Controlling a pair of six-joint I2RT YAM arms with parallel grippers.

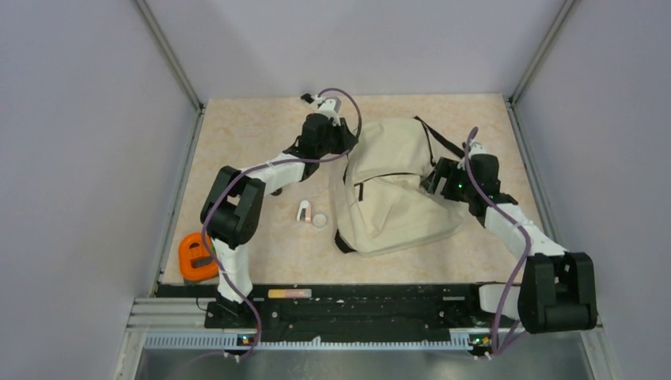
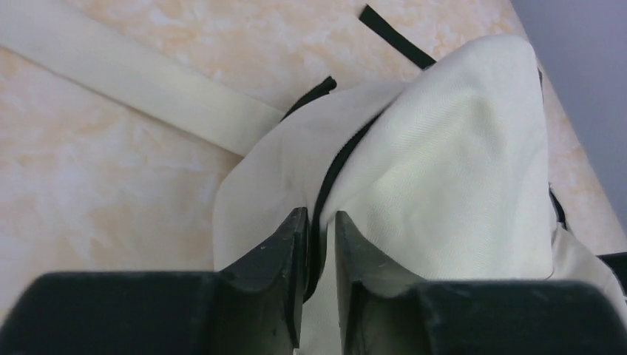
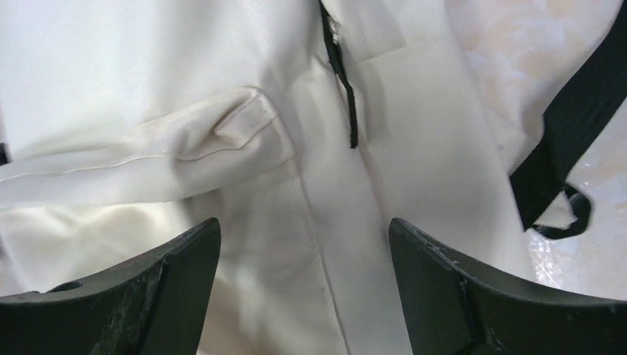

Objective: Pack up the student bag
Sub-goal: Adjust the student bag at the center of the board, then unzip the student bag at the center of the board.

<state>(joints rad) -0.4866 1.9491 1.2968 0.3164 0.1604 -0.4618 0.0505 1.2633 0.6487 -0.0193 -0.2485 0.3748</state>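
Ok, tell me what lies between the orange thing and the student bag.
Top view: the left arm's lower link beside the orange thing, then two small white items nearer the student bag.

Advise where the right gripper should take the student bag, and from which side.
Grip the black zipper pull on the student bag, from above. It is a slim tab lying flat on the fabric, ahead of the open right gripper; straddle it across its width. The left gripper is opening at the zipper edge.

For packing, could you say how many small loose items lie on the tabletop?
4: orange object at near left edge; small dark item by left arm; small white item and round piece beside student bag; more may be hidden.
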